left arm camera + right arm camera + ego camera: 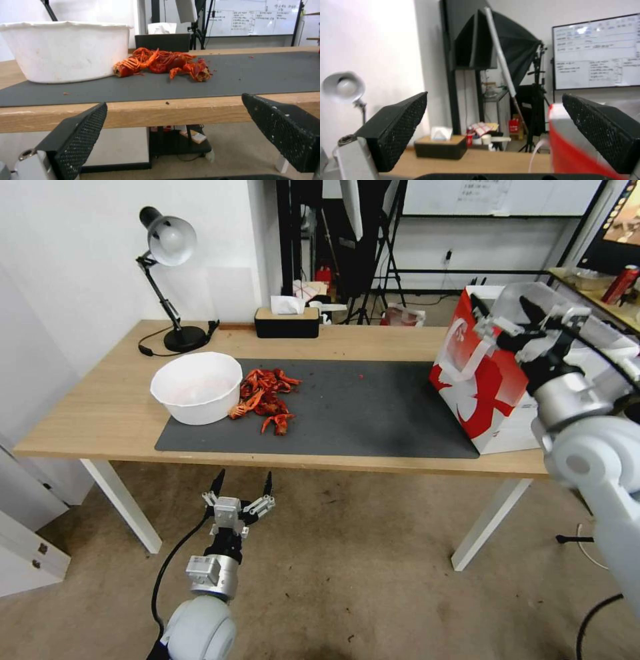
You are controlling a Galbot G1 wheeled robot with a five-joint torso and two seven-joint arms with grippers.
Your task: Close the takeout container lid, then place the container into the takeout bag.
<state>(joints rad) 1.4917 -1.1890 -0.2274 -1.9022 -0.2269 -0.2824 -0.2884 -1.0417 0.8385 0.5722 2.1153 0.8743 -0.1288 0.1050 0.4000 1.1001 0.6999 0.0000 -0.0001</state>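
Note:
The takeout bag point(480, 380), red and white with white strap handles, stands open on the right end of the table; its red wall point(570, 150) also shows in the right wrist view. My right gripper point(501, 313) hovers just above the bag's open top, open, with nothing between its fingers point(400, 130). My left gripper point(244, 477) hovers in front of the table's front edge, at about table-top height, in front of the bowl, also open and holding nothing point(175, 100). The container and its lid are out of view.
A big white bowl point(197, 387) sits on the left of the dark mat point(360, 413), with a heap of red crayfish shells point(267, 397) beside it. A desk lamp point(170, 243) and a black tissue box point(287, 321) stand at the back edge.

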